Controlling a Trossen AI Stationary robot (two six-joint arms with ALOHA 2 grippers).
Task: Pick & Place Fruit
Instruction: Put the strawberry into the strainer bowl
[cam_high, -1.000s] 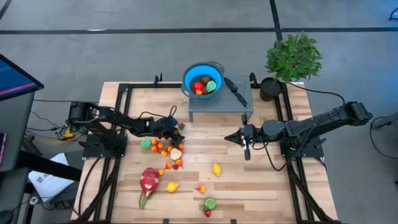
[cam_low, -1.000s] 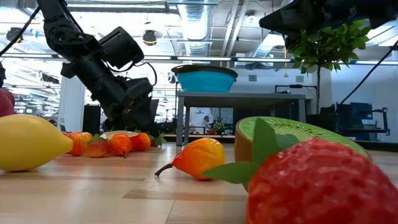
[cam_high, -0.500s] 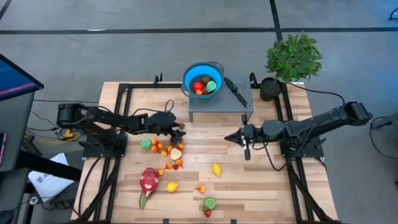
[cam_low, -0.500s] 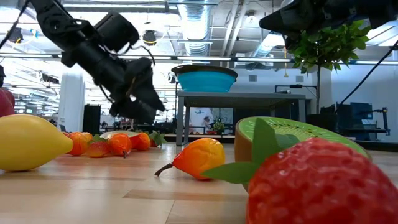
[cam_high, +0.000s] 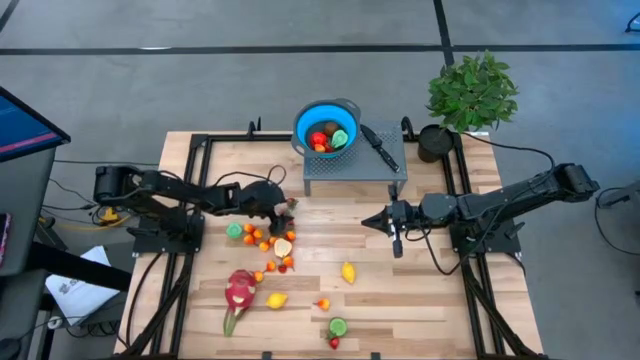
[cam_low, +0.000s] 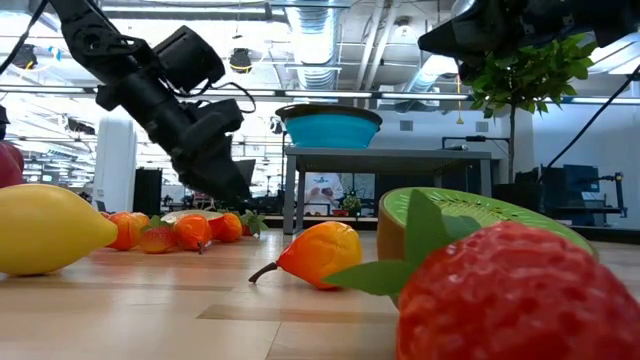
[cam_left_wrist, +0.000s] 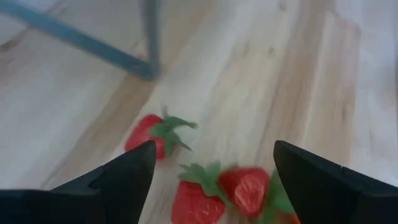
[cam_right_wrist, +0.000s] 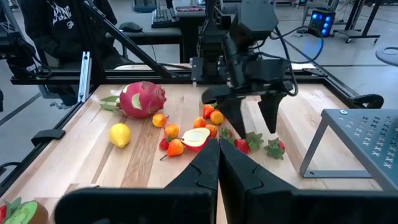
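While the right claw (cam_high: 364, 222) hangs shut over the bare middle of the tabletop (cam_high: 430, 300), the left claw (cam_high: 287, 207) hovers with its fingers spread wide and nothing between them, just above a few strawberries (cam_left_wrist: 155, 134) lying near the leg of a small grey stand (cam_high: 355, 170). That stand sits at the far edge and carries a blue colander (cam_high: 327, 125) holding several pieces of fruit, red, orange and green, with a black-handled knife (cam_high: 380, 146) lying beside it. A leafy potted plant (cam_high: 470, 92) stands at the far right corner.

Most of the toy fruit is loose on the wood. A tight scatter of small orange pieces (cam_high: 266, 240) and a cut fruit half (cam_high: 283, 247) lie close under the left arm, next to a green one (cam_high: 234, 231). Nearer the front edge lie the pink dragon fruit (cam_high: 239, 291) with green tips, a lemon (cam_high: 277, 299), a second yellow fruit (cam_high: 348, 272) out on its own, a small orange one (cam_high: 322, 304), and a kiwi half (cam_high: 338, 326) touching a strawberry (cam_high: 334, 343).

Beyond the tabletop, a person in a dark printed top (cam_right_wrist: 62, 18) is visible at another bench.
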